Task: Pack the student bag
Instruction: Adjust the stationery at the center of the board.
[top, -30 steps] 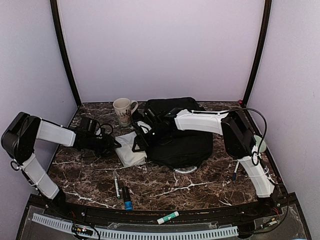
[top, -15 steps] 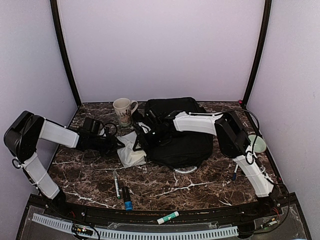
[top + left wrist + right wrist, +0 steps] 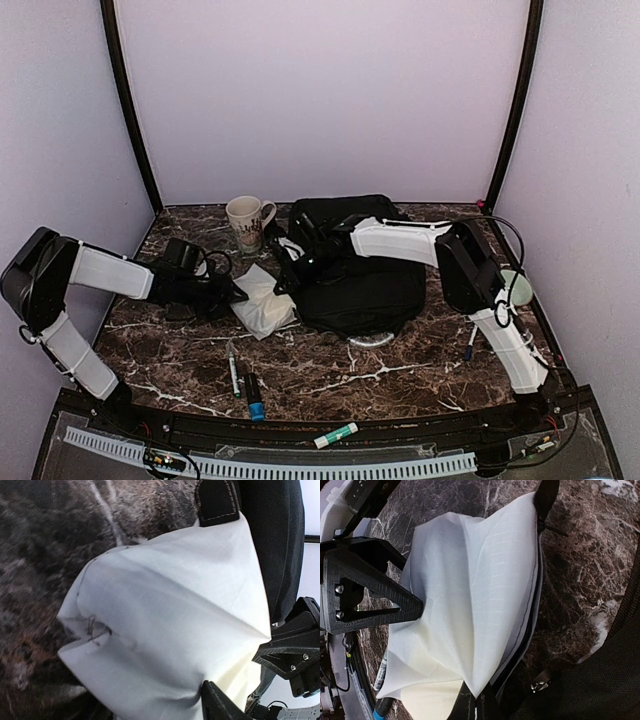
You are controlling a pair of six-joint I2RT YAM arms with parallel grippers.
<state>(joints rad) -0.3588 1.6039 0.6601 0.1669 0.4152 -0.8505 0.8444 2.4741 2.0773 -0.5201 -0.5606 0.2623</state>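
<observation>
Two jaw sets at pouch (image 3: 262,302)
Right gripper (image 3: 284,278) clamps its corner by the bag (image 3: 365,290); left gripper's (image 3: 237,292) grip cannot be told.

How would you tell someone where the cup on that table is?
Find the big black backpack in the middle of the marble table. Just left of its far end, by the back wall, stands the mug: cream, upright, with a handle, unlike the limp white pouch nearer.

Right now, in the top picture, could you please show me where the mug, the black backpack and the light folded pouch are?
mug (image 3: 246,222): top view, on its side wall.
black backpack (image 3: 368,293): top view, on its front fabric panel.
light folded pouch (image 3: 266,308): top view, on its middle fold.
</observation>
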